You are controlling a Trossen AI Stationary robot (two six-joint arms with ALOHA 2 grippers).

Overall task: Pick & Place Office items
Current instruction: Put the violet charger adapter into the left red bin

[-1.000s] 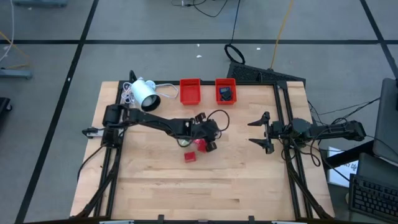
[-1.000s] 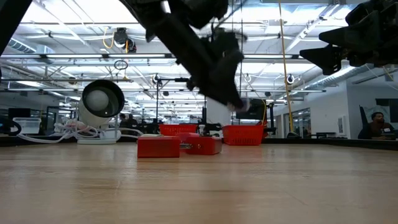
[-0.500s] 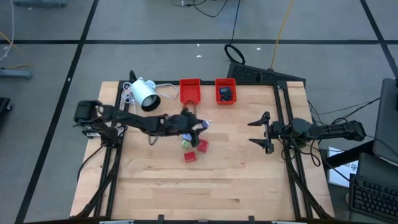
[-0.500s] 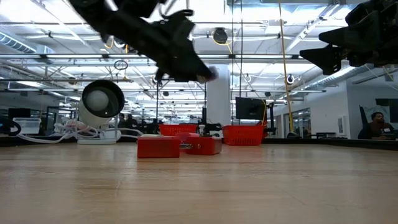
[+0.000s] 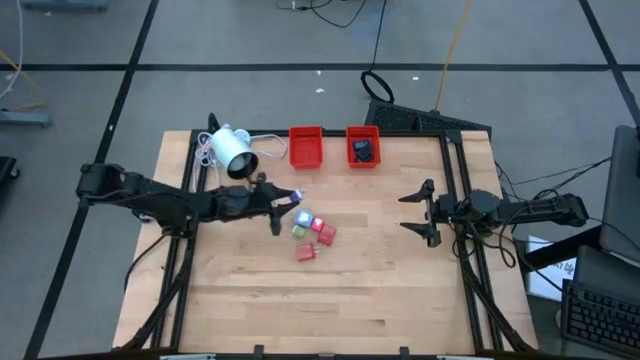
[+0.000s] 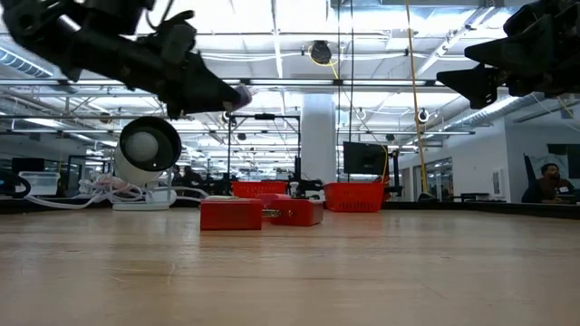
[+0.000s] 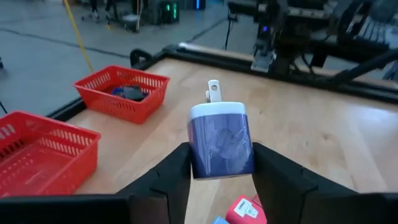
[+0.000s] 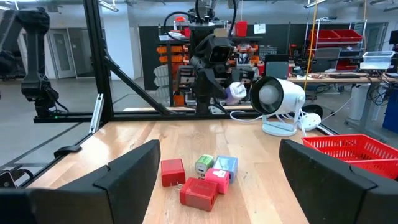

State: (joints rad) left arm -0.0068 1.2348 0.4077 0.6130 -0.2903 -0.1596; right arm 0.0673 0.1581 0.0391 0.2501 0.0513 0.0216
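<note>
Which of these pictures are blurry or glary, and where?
Low view: bright ceiling lights glare behind the left tool, which looks smeared and dark. Left wrist view: the held blue-and-white charger is sharp, the background soft. High view: evenly lit, the red trays crisp.

The light wooden desk (image 5: 380,280) carries two red trays along its far edge: an empty-looking left tray (image 5: 305,146) and a right tray (image 5: 362,146) with a dark item in it. Near the far left corner stands a white lamp-like device (image 5: 232,150) with its cable (image 5: 205,152). Toward the middle lies a close cluster of small blocks (image 5: 311,232): green, pale blue and pinkish red, with two red blocks (image 5: 305,252) just beside them.
</note>
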